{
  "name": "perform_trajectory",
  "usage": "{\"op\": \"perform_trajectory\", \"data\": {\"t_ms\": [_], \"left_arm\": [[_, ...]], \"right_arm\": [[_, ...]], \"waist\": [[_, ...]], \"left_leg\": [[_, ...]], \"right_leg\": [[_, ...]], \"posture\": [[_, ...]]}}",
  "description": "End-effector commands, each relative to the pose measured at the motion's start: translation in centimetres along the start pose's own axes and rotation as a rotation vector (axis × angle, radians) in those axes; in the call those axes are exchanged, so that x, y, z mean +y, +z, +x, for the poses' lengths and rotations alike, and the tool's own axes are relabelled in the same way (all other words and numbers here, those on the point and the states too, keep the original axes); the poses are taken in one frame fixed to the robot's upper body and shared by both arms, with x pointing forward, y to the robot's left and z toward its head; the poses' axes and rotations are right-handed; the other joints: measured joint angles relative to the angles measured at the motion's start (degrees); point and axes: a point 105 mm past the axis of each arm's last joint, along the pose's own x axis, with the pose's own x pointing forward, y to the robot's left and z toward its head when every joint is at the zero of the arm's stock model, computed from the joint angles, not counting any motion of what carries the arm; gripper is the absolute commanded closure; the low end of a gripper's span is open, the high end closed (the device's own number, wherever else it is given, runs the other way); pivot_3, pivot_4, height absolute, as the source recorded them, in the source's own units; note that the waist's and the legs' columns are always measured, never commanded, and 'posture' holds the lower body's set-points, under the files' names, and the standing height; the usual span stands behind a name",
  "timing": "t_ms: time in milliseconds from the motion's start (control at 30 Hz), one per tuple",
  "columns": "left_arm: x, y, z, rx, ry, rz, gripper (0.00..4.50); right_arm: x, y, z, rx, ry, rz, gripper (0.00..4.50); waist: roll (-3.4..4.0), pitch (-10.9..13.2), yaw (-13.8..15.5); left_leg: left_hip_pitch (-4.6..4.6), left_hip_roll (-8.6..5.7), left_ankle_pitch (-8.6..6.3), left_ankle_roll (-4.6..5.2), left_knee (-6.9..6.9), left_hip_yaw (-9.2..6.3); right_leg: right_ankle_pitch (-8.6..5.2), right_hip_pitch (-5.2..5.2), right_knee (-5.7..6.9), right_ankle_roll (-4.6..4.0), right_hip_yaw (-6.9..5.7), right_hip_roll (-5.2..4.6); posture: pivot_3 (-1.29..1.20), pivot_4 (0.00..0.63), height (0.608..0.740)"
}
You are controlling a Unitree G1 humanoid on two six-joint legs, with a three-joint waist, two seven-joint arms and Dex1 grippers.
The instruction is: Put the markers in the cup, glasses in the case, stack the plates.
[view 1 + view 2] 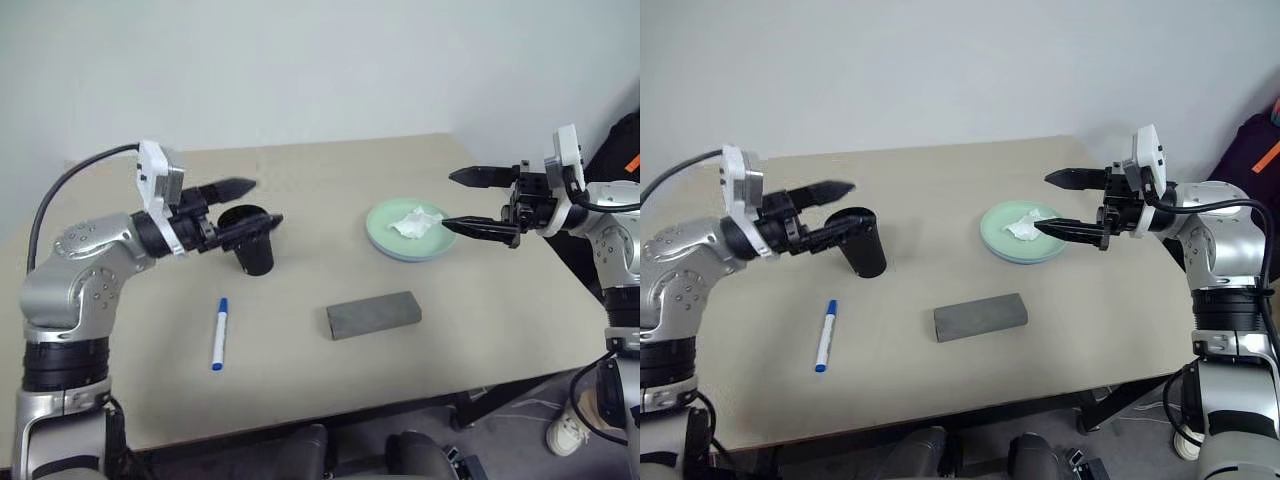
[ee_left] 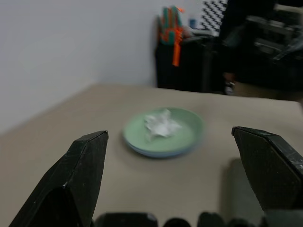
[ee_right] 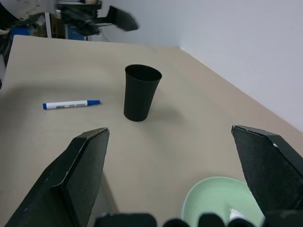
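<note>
The black cup [image 1: 254, 250] stands upright at the table's left. My left gripper [image 1: 265, 202] is open and level, hovering right by the cup's rim with nothing between its fingers. A white marker [image 1: 219, 334] with a blue cap lies flat in front of the cup. The grey case [image 1: 373, 315] sits shut at the table's middle front. A mint green plate [image 1: 385, 238] rests on a light blue one at the right, with a crumpled white tissue [image 1: 416, 222] on it. My right gripper [image 1: 450, 200] is open above the plate's right edge. The glasses are out of view.
The beige table [image 1: 330, 170] ends near the right gripper and along the front. A white wall stands behind it. A dark bag [image 1: 622, 140] with an orange patch sits beyond the right edge.
</note>
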Motion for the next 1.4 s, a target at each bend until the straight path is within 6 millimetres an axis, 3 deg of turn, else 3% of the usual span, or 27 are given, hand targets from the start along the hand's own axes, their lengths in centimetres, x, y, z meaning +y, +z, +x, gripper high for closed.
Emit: {"op": "perform_trajectory", "data": {"t_ms": [33, 133, 267, 533, 833, 1067, 1400], "left_arm": [[-1.4, -0.4, -0.3, 0.064, -0.054, -0.018, 0.06], [-1.5, -1.8, -0.5, 0.133, -0.026, -0.034, 0.06], [-1.1, -4.6, -1.3, 0.333, 0.022, 0.071, 0.06], [0.4, -6.2, -2.1, 0.444, 0.126, 0.185, 0.06], [2.3, -7.6, -3.0, 0.574, 0.361, 0.084, 0.06], [1.9, -9.0, -3.7, 0.721, 0.477, -0.144, 0.06], [2.2, -10.0, -5.2, 0.86, 0.644, -0.264, 0.06]], "right_arm": [[-0.5, 1.3, 0.0, -0.013, -0.015, -0.056, 0.0], [-0.5, 1.1, 0.1, -0.008, -0.015, -0.054, 0.0], [-0.7, 0.8, 0.2, -0.001, -0.019, -0.052, 0.0], [-1.0, 0.0, 0.4, 0.025, -0.025, -0.051, 0.0], [-1.2, -0.2, 0.6, 0.036, -0.028, -0.054, 0.0], [-1.3, -0.2, 0.9, 0.042, -0.02, -0.056, 0.0], [-1.3, -0.3, 1.2, 0.048, -0.013, -0.059, 0.0]], "waist": [[0.0, 0.0, -0.02], [0.01, 0.01, 0.0], [0.0, 0.01, 0.0], [-0.02, 0.0, 0.02], [-0.02, 0.01, -0.29], [-0.05, 0.02, -0.19], [-0.06, 0.03, -0.28]], "left_leg": [[0.01, 0.06, 0.0, 0.0, 0.0, 0.09], [0.01, 0.36, 0.0, 0.0, 0.0, 0.48], [0.02, 0.88, 0.0, -0.01, -0.05, 1.15], [-0.01, 1.8, 0.05, -0.1, -0.73, 2.87], [0.01, 2.7, 0.18, -0.55, -0.17, 3.41], [-0.03, 2.97, 0.17, -0.57, -0.06, 3.42], [-0.01, 3.35, 0.18, -0.7, -0.02, 3.44]], "right_leg": [[0.04, -0.04, 0.0, -0.03, 0.0, 0.0], [0.22, -0.15, -0.03, -0.16, -0.07, 0.01], [0.39, -0.27, -0.02, -0.35, -0.16, 0.02], [0.75, -1.07, 0.03, -0.87, -0.2, -0.14], [0.89, -1.09, -0.06, -1.08, -1.01, -0.03], [1.04, -1.11, -0.07, -1.31, -1.41, -0.04], [1.26, -1.1, -0.07, -1.61, -1.85, 0.05]], "posture": [[0.0, 0.0, 0.736], [0.0, 0.0, 0.736], [0.0, 0.0, 0.736], [0.0, 0.0, 0.736], [0.0, 0.0, 0.736], [0.0, 0.0, 0.736], [0.0, 0.0, 0.736]]}}
